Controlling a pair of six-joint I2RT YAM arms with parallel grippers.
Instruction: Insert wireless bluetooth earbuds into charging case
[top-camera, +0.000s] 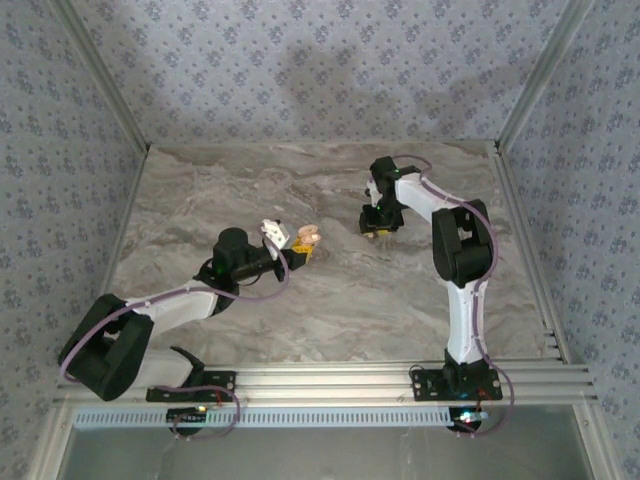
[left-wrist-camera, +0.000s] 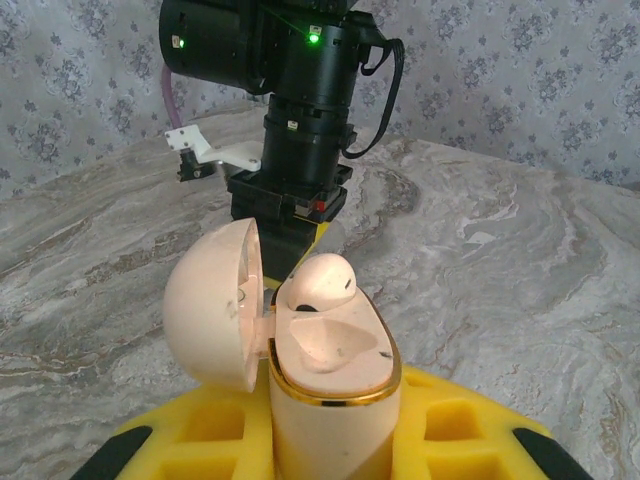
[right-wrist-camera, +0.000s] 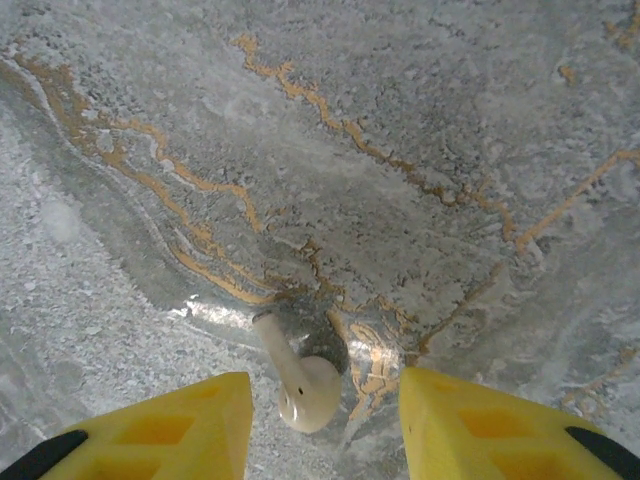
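My left gripper (top-camera: 298, 252) is shut on the pinkish charging case (left-wrist-camera: 335, 400) and holds it upright between its yellow fingers (left-wrist-camera: 470, 430). The case's lid (left-wrist-camera: 210, 300) is swung open to the left. One white earbud (left-wrist-camera: 318, 280) sits in the far slot, and the near slot is empty. Out on the marble, my right gripper (right-wrist-camera: 325, 420) points down, open. A second white earbud (right-wrist-camera: 305, 385) lies on the table between its yellow fingers (right-wrist-camera: 170, 430), closer to the left one and touching neither. Its stem points away from the gripper.
The right arm (left-wrist-camera: 300, 120) stands just behind the held case in the left wrist view. The marble tabletop (top-camera: 330, 310) has metal rails along its edges (top-camera: 520, 240), and patterned walls close in the back and both sides.
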